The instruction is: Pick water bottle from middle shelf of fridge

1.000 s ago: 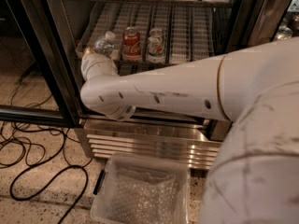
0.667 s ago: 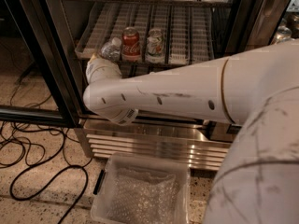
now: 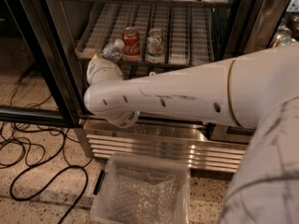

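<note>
Camera view.

- Fridge: open, its black-framed door swung out to the left. The louvred steel base is below.
- Middle shelf: wire rack carrying white ribbed lanes. Most lanes are bare; all stock sits at the front left.
- Water bottle: at the front left edge of the middle shelf, tilted, with its white cap toward the upper right. It sits just left of the cans.
- Red can: upright, right beside the bottle's cap.
- Pale green can: upright, just right of the red can.
- Arm: thick white limb crossing from right to left in front of the fridge. It hides the lower compartment. The wrist turns up toward the bottle.
- Claw: at the bottle's lower end on the shelf's front left corner, mostly hidden by the wrist. It is shut; whether it is holding the bottle cannot be told.
- Upper shelf: pale containers, cropped at the top edge.
- Clear bin: on the floor below the steel base.
- Black cables: looped on the speckled floor at left.
</note>
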You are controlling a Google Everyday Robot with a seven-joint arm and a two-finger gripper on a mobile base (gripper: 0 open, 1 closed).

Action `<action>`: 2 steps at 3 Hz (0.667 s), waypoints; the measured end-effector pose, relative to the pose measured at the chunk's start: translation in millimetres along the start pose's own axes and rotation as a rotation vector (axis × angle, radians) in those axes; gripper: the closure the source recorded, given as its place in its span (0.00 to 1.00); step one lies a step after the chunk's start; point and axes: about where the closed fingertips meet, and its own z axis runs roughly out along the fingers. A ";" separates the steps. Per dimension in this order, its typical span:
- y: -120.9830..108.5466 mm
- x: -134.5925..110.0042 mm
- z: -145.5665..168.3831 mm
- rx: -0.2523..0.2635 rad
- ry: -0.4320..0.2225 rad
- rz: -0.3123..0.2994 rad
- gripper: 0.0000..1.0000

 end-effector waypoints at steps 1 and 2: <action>-15.3 3.5 -38.6 0.045 -0.027 0.135 1.00; -15.3 3.4 -38.6 0.045 -0.027 0.136 1.00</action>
